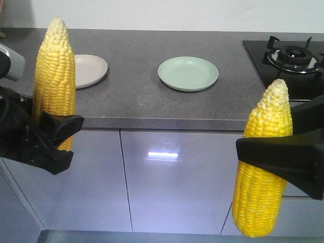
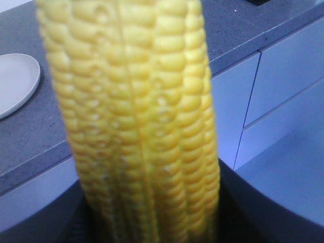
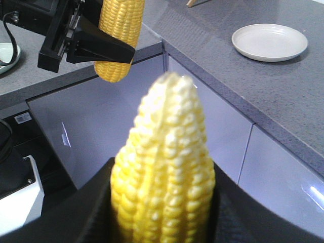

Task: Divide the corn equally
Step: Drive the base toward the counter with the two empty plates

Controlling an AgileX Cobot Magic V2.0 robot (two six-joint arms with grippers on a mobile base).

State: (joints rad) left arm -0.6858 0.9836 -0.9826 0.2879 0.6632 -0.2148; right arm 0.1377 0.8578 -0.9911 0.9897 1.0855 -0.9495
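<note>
Countertop [image 1: 136, 98] holds two plates [image 1: 91, 70] [image 1: 188, 74]; left tool [image 1: 53, 130], right tool [image 1: 267, 152] each clamp seemingly upright corn [image 1: 54, 71] [image 1: 268, 117].

Grey speckled countertop [image 1: 142, 96], glossy cabinet fronts [image 1: 172, 177], white wall [image 1: 177, 12].

One front camera, two close wrist cameras.
The front view faces the bench [image 1: 131, 96] square-on from before its front edge, toward the back wall [image 1: 177, 12]. The left wrist view presses against the left cob [image 2: 136, 121]; the right wrist view looks over the right cob [image 3: 164, 172] to the left hand [image 3: 114, 45]. All three share the white plate [image 1: 90, 70].
</note>
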